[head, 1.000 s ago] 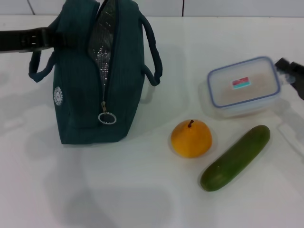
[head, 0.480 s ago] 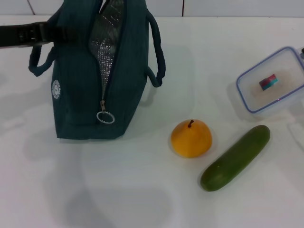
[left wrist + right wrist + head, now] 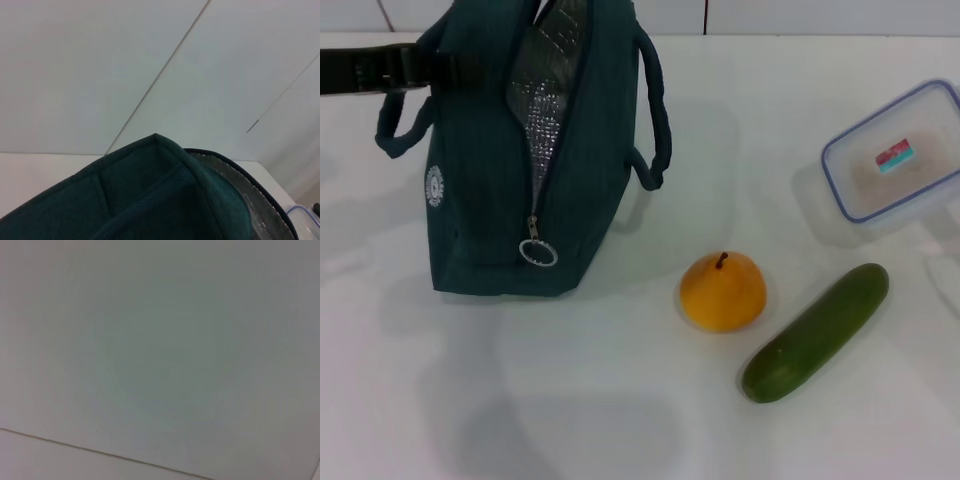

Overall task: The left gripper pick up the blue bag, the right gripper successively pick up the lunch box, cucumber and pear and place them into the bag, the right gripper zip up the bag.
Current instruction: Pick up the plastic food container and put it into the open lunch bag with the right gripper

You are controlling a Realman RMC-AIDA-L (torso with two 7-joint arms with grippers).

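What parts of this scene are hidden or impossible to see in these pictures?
- Right gripper: only a dark bit shows, at the left wrist view's right edge; its wrist view shows only blank wall, so what carries the lunch box stays mostly unseen.
- Lunch box: its right side is cut by the head view's edge.
- Left gripper: only a dark arm reaching the blue bag handle; fingers masked by fabric.
- Bag interior: only a strip of foil lining shows through the opening.

- White table [image 3: 620,420]: smooth, glossy surface filling nearly the whole head view; soft grey shadows lie on it.
- Pale wall [image 3: 100,65]: plain panels beyond the table's far edge, split by thin dark seams; one seam runs diagonally in the left wrist view.
- Right wrist view: a blank grey-white surface [image 3: 160,340], one faint line crossing low.
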